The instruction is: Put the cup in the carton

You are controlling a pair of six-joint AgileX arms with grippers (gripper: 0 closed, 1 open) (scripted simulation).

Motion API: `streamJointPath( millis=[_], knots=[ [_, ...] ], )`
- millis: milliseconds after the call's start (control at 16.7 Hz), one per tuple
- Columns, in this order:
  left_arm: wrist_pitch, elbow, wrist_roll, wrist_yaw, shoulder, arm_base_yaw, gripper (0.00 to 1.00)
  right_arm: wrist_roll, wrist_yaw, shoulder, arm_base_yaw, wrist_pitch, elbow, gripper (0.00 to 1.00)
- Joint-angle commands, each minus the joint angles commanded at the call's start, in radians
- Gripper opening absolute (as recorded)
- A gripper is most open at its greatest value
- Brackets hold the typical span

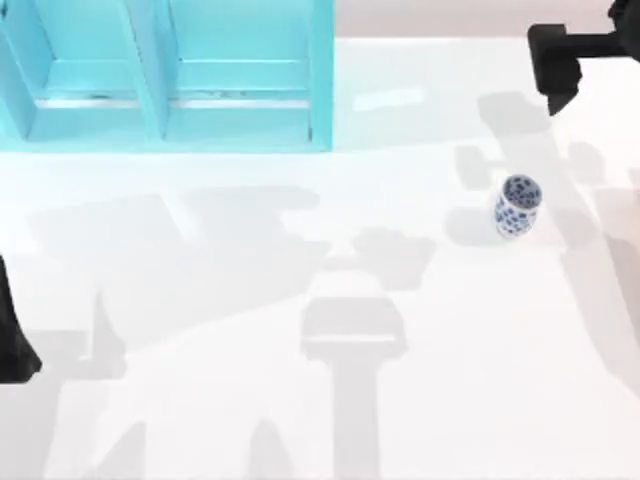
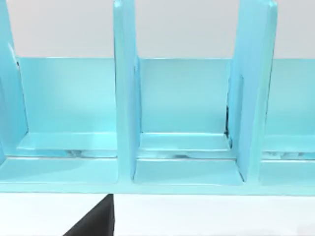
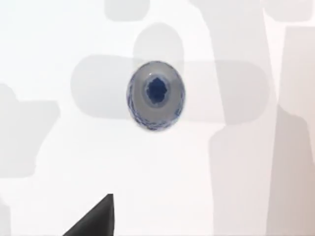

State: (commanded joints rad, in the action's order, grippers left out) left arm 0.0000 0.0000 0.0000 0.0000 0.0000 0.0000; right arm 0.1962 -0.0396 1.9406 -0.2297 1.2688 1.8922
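One cup (image 1: 517, 206) upright on white worktop (image 1: 300, 400), right side, apart from blue carton (image 1: 170, 75) at far left. Right gripper (image 1: 558, 62) above and beyond cup, fingers' state impossible to tell. Left arm (image 1: 12, 335) parked at left edge, fingers likewise unclear.

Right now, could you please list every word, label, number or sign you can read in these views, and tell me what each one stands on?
There is no readable text.
The cup carries a blue speckled floral pattern, no letters or numbers.
The light blue carton has plain walls and dividers, with no label or print.
The white table carries shadows, no markings.
The right gripper and the left arm are plain black, unmarked.
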Motion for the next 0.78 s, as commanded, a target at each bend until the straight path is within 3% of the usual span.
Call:
streamJointPath(
  millis=[360, 780],
  knots=[
    [0.0, 0.0, 0.0, 0.0, 0.0, 0.0, 1.0, 0.048, 0.03, 0.349, -0.002, 0.223, 0.349, 1.0],
    [0.0, 0.0, 0.0, 0.0, 0.0, 0.0, 1.0, 0.054, 0.034, 0.398, 0.003, 0.252, 0.396, 1.0]
  ],
)
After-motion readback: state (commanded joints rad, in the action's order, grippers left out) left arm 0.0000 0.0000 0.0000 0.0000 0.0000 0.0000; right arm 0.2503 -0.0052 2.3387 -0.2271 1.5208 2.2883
